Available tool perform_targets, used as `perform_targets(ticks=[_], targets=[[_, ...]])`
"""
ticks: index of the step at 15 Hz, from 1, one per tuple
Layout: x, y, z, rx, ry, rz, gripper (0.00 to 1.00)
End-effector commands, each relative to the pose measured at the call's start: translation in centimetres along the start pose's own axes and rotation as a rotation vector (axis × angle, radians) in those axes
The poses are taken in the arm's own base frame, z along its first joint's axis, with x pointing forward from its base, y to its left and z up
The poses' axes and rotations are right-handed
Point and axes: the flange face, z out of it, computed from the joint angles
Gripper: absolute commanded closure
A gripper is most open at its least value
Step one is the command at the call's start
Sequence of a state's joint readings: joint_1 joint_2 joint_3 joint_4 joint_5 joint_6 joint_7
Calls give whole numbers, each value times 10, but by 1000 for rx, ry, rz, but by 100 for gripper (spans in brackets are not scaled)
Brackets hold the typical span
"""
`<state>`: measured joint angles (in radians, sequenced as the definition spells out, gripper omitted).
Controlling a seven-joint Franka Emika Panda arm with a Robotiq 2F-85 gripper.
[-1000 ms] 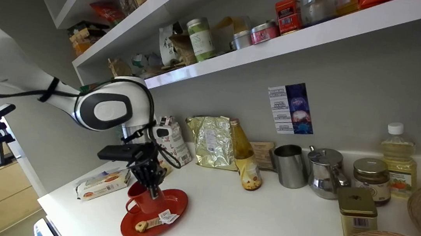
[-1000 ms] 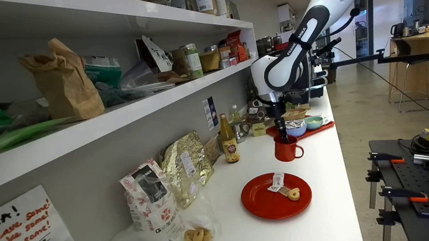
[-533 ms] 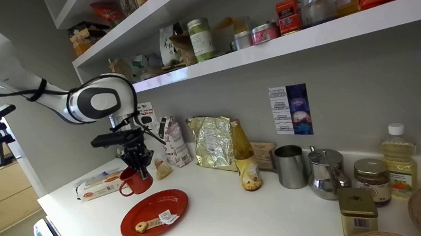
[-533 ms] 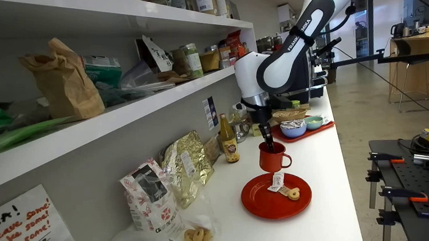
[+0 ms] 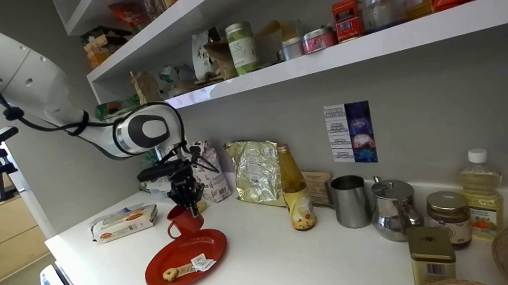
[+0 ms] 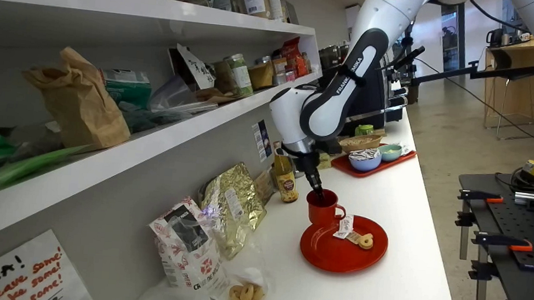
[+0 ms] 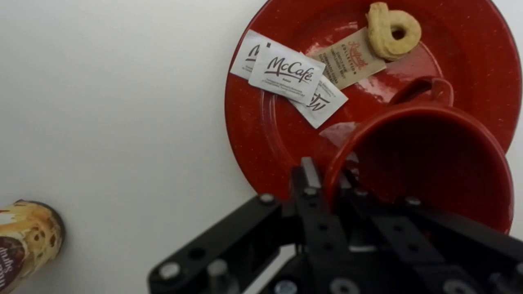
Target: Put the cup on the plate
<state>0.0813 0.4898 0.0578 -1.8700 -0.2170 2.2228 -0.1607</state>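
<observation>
Here, fingers [image 7: 311, 175] grip cup [image 6: 323, 215] (near plate [image 6: 335, 253]).

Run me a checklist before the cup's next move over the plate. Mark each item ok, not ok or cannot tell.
1. Grip on the cup: ok; the gripper pinches its rim, one finger inside, one outside.
2. Mouth facing up: ok.
3. Cup wholly over the plate: not ok; it overlaps the edge in all three views.
4. Plate bare: not ok; white packets, a brown packet and a ring-shaped snack lie there.
5. Handle apart from the snack: ok; plate shows between them.
6. Base touching plate: cannot tell.
</observation>
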Motion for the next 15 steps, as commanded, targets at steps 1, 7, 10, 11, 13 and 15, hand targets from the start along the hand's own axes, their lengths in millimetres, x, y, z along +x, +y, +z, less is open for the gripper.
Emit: perform_targets(ticks=[1,7,10,11,13,15], targets=[[32,9,22,1,-80,-10,98],[38,-4,53,61,-204,-84,98],[41,-13,59,80,-236,-108,98],[42,-16,61,91,-245,-116,98],[42,-23,65,115,-263,-128,98],[43,-31,72,124,-279,-138,98]])
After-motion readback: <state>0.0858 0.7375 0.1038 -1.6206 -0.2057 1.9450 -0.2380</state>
